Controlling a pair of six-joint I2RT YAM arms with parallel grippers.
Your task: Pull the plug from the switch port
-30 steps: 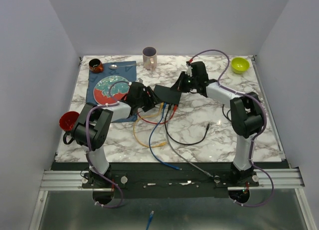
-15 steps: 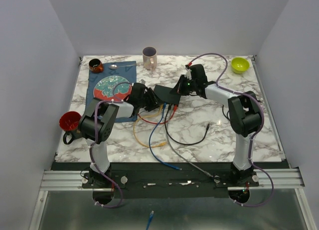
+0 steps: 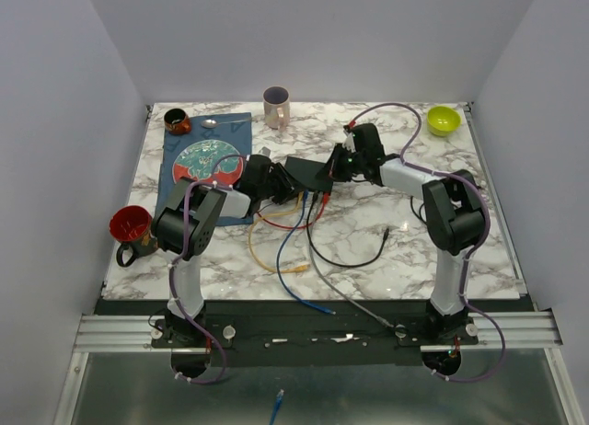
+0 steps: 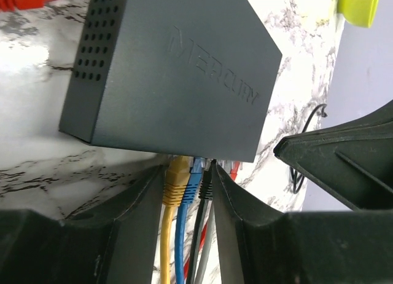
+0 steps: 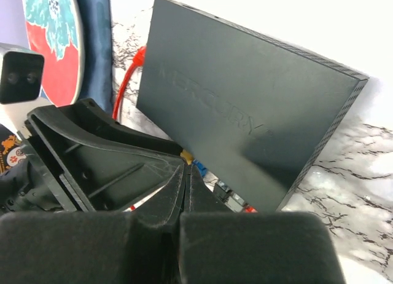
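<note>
Between the two sets of jaws, in the top view, we find the switch (image 3: 308,173) lying flat on the marble table (image 3: 363,209). The left gripper (image 3: 279,182) is at its left end and the right gripper (image 3: 334,164) at its right end. From this height we cannot tell how either pair of jaws stands. From the switch's near edge, on the arm-base side of both grippers, a yellow cable (image 3: 249,248), a blue cable (image 3: 317,306) and a black cable (image 3: 354,265) trail across the marble. Behind the left gripper lies a patterned plate (image 3: 198,163) on a blue cloth (image 3: 235,129). Well beyond the right gripper a green bowl (image 3: 443,120) sits in the far corner.

Through the left wrist camera we see the left jaws spread. In the gap between them sit the yellow plug (image 4: 175,181), the blue plug (image 4: 194,176) and the black plug (image 4: 206,184), side by side and all seated in the switch's socket edge. The fingers (image 4: 138,216) flank this row, one just outside the yellow plug and the other just outside the black one; we cannot tell whether they touch. Ahead of the fingertips the switch fills the view, with vent holes down its side. The right gripper's black frame stands to the right of the jaws.

Through the right wrist camera we see the right jaws pressed together, their tips right by the yellow plug at the socket edge. The switch lies ahead and to the right of those tips. The left gripper's frame sits just left of them, and a red cable (image 5: 127,81) runs along the switch's left side.
</note>
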